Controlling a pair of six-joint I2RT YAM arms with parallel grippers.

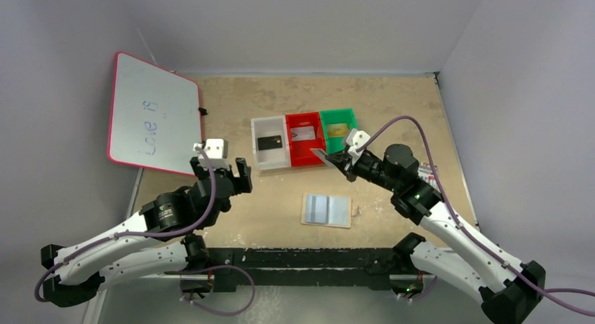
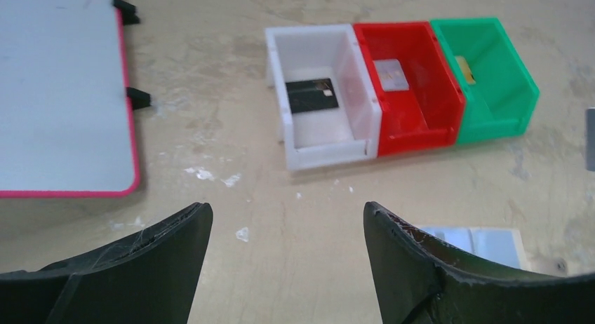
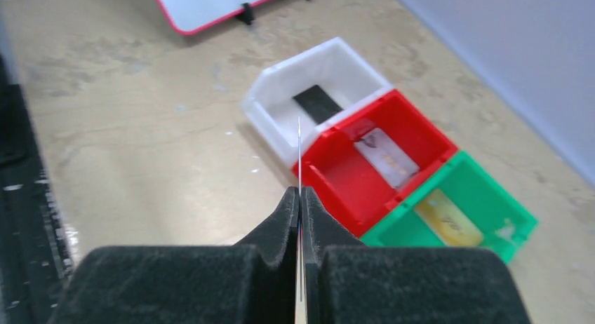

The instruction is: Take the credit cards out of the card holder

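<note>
The card holder [image 1: 327, 210] lies open on the table near the front, two pale blue panels with a tan border; its corner shows in the left wrist view [image 2: 484, 243]. My right gripper [image 1: 335, 159] is shut on a thin pale credit card [image 1: 321, 154], seen edge-on in the right wrist view [image 3: 299, 156], held above the table just in front of the red bin. A black card [image 1: 269, 142] lies in the white bin, a silvery card [image 1: 302, 133] in the red bin, a gold card [image 1: 337, 130] in the green bin. My left gripper [image 1: 223, 171] is open and empty, left of the bins.
The white bin [image 1: 270, 163], red bin [image 1: 307, 160] and green bin [image 1: 339, 116] stand side by side at mid-table. A pink-framed whiteboard [image 1: 152, 113] leans at the back left. A pack of markers [image 1: 429, 175] lies by the right arm.
</note>
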